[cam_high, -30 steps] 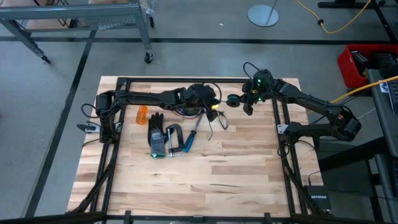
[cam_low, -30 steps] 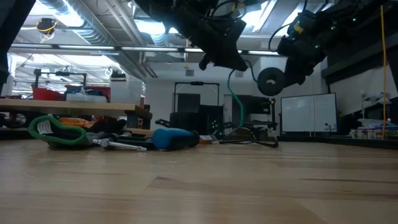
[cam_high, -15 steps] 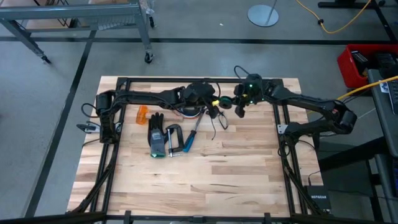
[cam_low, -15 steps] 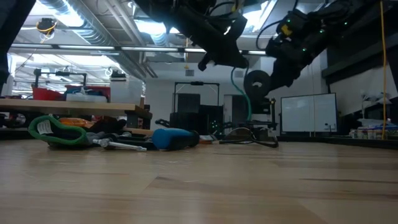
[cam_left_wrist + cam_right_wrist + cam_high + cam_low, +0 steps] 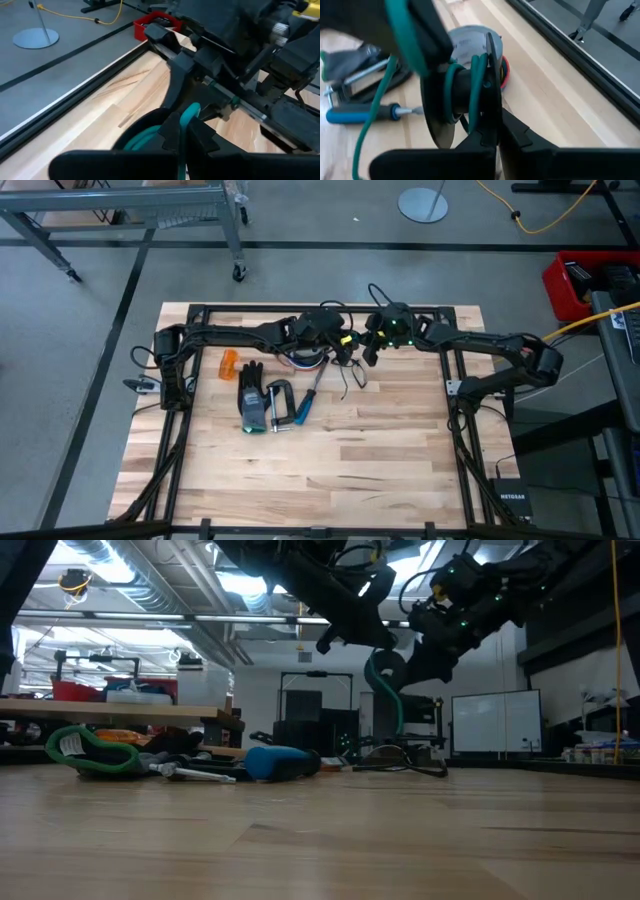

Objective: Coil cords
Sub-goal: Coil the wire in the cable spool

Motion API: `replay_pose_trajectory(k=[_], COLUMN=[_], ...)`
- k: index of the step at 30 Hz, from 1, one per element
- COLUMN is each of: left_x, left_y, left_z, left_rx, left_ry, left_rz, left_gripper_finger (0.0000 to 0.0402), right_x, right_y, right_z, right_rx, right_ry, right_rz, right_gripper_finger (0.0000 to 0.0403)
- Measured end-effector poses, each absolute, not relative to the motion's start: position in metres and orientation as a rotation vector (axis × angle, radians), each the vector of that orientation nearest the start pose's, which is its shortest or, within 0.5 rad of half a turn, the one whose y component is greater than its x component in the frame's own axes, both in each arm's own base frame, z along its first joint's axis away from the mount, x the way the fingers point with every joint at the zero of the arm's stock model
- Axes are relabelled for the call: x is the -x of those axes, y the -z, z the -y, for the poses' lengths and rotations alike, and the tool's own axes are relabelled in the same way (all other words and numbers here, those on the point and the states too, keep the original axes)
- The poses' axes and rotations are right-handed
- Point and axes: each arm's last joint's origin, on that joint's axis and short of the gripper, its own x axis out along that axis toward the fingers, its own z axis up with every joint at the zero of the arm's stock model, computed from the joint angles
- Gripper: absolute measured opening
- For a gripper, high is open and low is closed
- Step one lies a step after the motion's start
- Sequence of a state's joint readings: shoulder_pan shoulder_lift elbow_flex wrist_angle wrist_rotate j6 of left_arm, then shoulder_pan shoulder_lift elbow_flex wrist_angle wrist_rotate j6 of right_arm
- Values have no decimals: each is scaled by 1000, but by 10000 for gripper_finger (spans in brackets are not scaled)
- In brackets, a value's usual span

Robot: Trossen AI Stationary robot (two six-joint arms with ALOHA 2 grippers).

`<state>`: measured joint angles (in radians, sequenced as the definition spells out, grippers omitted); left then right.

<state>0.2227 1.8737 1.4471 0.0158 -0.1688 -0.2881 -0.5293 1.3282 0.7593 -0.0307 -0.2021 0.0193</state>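
The teal-green cord (image 5: pixel 451 95) is partly wound on the hub of a black spool (image 5: pixel 385 670), held up over the table's far middle. My right gripper (image 5: pixel 371 350) is shut on the spool. Close to its left, my left gripper (image 5: pixel 346 347) is shut on the same cord. A free length of the cord (image 5: pixel 399 710) hangs down from my left gripper toward the table. A thin black cord (image 5: pixel 347 376) lies loose on the wood under the grippers. My left gripper pinches the teal-green cord (image 5: pixel 183 120) between its two fingertips, a short way from the spool. It comes from the table's left, slanting slightly down. The cord there is lifted clear of the table. My right gripper pinches the rim of one spool flange (image 5: pixel 491 102) between its shut fingers, with a turn of cord beside them. It reaches in from the table's right, slanting down. The spool is clear of the table, its axis roughly level.
On the table, left of the grippers, lie a grey tape roll (image 5: pixel 303 359), a black glove (image 5: pixel 252 396), a metal clamp (image 5: pixel 281 403), a blue-handled screwdriver (image 5: pixel 306 402) and a small orange object (image 5: pixel 229 363). The near half of the table (image 5: pixel 330 470) is bare wood.
My right gripper has carried the spool toward the table's left and a little down, until it is close beside my left gripper. The hanging cord has stayed under my left gripper. My left gripper has stayed in place and rolled slightly.
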Motion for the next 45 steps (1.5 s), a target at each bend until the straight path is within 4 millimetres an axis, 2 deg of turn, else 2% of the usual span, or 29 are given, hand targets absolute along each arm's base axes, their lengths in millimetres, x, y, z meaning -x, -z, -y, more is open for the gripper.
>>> replay_pose_trajectory(k=[12,23,27,34,45], left_x=[-423,-423,-424,-426,-421], left_y=[-271,-272,-271,-265,-256], left_z=[-99,-99,-97,-85,-79], left_rx=[290,267,245,209,200], left_ry=[-439,-431,-422,-358,-378], left_rz=[-350,-354,-366,-425,-529], left_gripper_finger=[0,1,13,31,3], right_x=[-254,-256,-256,-259,-253], right_y=[-222,-231,-232,-246,-246], right_z=[142,146,146,148,153], right_rx=[-347,-323,-317,-287,-299], right_ry=[372,448,454,430,408], right_rz=[-422,-327,-311,-195,-209], right_gripper_finger=[2,2,2,2,2])
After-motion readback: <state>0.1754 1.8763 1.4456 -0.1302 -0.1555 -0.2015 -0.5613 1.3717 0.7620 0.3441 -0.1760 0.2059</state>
